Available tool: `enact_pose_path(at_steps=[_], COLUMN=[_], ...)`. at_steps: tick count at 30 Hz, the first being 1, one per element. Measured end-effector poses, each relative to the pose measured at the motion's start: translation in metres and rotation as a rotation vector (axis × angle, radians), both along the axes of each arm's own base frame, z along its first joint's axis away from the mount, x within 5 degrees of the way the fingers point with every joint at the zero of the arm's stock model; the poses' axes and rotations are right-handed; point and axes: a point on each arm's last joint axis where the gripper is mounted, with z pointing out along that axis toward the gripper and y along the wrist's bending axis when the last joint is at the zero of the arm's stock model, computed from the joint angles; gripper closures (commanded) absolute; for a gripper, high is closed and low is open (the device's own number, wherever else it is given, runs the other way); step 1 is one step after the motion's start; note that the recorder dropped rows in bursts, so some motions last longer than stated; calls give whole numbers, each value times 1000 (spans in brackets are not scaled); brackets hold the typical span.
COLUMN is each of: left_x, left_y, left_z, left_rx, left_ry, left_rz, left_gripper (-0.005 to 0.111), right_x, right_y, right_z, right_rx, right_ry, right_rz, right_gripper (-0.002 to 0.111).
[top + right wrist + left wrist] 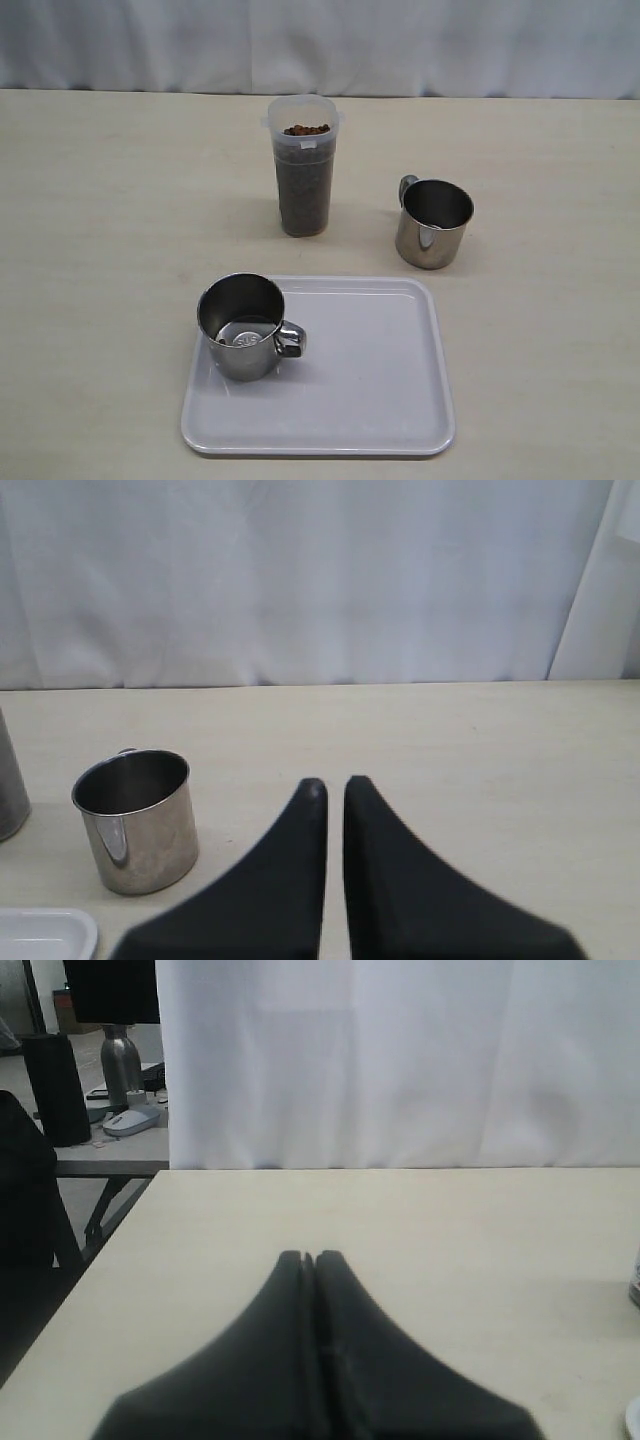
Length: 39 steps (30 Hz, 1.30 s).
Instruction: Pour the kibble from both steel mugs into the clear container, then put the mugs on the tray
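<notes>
Left gripper (308, 1257): fingers pressed together, empty, low over table (450, 1260), pointing level toward white curtain (400, 1060).
Right gripper (333, 785): fingers closed, hairline gap, empty, same heading; off-tray steel mug (135, 820) near, apart.
Clear container (303, 165): upright behind tray (370, 400), kibble (305, 130) nearly to rim.
On-tray steel mug (243, 325): upright, tray's left side.

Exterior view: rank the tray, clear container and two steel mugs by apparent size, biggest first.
1. tray
2. clear container
3. Unranked: mug on the tray and mug on the table; the tray one looks bigger, probably just nearer.
</notes>
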Motion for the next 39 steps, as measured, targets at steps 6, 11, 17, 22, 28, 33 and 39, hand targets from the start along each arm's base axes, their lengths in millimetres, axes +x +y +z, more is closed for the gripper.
enact_pose_path(at_steps=[6,11,17,22,28,33,39], left_x=[0,0,0,0,0,0,0], left_y=[-3,-4,-4,-4,-4,-4,-4], left_z=[0,0,0,0,0,0,0], left_rx=[0,0,0,0,0,3,2], left_ry=[0,0,0,0,0,0,0], left_rz=[-56,-67,-67,-67,-67,-67,-67], left_gripper=[107,107,107,107,107,107,107], right_x=[0,0,0,0,1,0,-1], right_y=[0,0,0,0,0,0,-1], right_z=[0,0,0,0,11,20,30], right_rx=[0,0,0,0,13,23,196], right_ry=[0,0,0,0,-125,-214,-316], right_rz=[0,0,0,0,1,2,0], right_gripper=[104,104,104,104,104,104,104])
